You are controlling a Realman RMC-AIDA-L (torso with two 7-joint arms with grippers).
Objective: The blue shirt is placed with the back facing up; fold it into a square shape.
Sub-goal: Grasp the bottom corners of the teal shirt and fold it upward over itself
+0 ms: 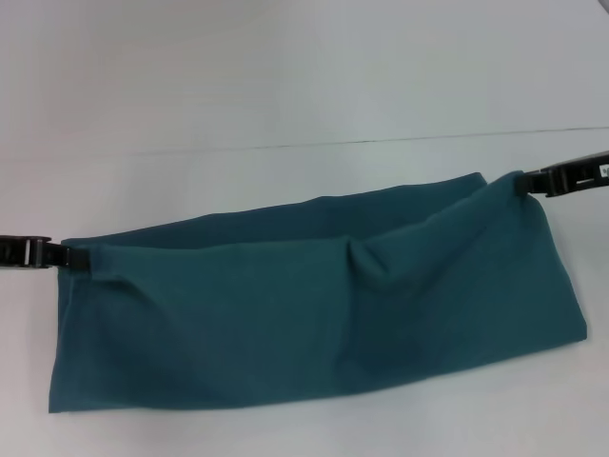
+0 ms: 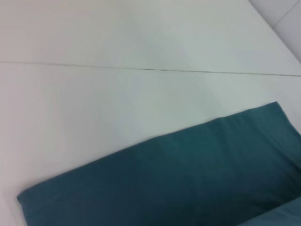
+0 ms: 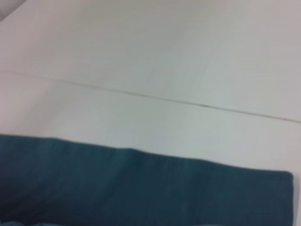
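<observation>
We observe the blue shirt (image 1: 314, 305) lying as a long folded band across the white table (image 1: 285, 76), running from the left side to the right. The left gripper (image 1: 78, 256) is clamped on the band's upper left corner, and the right gripper (image 1: 526, 181) is clamped on its upper right corner, which sits higher. The top edge sags between them. We note a crease just right of centre.

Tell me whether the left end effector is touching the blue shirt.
Touching. In the head view the left end effector grips the blue shirt at its upper left corner, with no gap.
</observation>
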